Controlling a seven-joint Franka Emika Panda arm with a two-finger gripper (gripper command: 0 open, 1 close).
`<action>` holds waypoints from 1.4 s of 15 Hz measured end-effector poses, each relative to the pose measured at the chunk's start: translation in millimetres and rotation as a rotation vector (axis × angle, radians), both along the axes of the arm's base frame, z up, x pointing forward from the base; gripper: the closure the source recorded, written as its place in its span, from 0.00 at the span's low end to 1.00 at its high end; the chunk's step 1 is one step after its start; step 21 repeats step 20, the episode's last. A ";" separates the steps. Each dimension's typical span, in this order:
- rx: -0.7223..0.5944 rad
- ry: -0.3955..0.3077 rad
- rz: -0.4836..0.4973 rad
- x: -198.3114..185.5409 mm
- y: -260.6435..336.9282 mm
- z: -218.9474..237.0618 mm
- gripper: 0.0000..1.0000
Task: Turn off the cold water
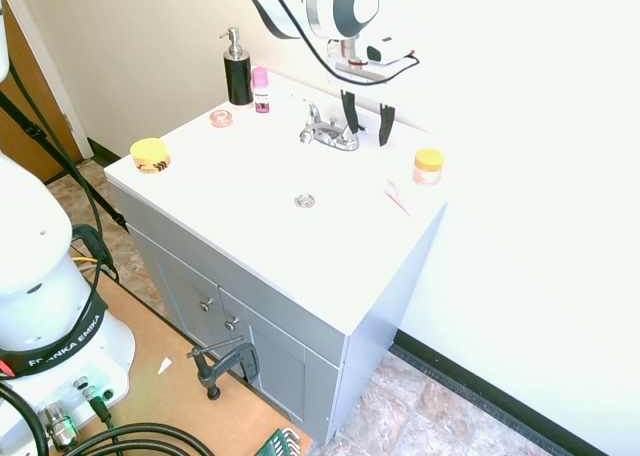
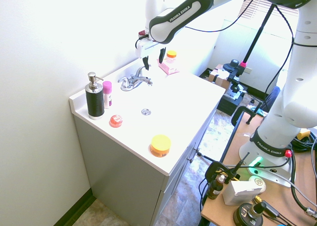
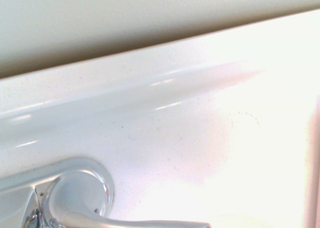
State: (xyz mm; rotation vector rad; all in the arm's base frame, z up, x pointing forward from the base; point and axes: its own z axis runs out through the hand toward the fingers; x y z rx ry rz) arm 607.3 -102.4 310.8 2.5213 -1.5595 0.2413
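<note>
The jaws of the gripper (image 1: 368, 119) hung released, a gap between the two dark fingers, with nothing held, over the sink's back edge by one end of the faucet (image 1: 330, 133). That chrome faucet sat at the back of the white sink top (image 2: 183, 99), behind the drain (image 2: 146, 112), and I could see no water running from its spout. Off to one side stood the black soap pump bottle (image 2: 94, 97), with a pink-capped bottle (image 2: 107, 94) just beside it.
</note>
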 end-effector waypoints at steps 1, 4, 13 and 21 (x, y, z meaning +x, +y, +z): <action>-0.004 0.002 0.000 2.7 0.0 0.6 0.00; -0.018 0.003 0.002 7.4 1.2 2.7 0.00; 0.027 0.003 0.030 -4.4 32.3 28.1 0.00; 0.156 0.029 0.119 -56.5 103.7 74.6 0.00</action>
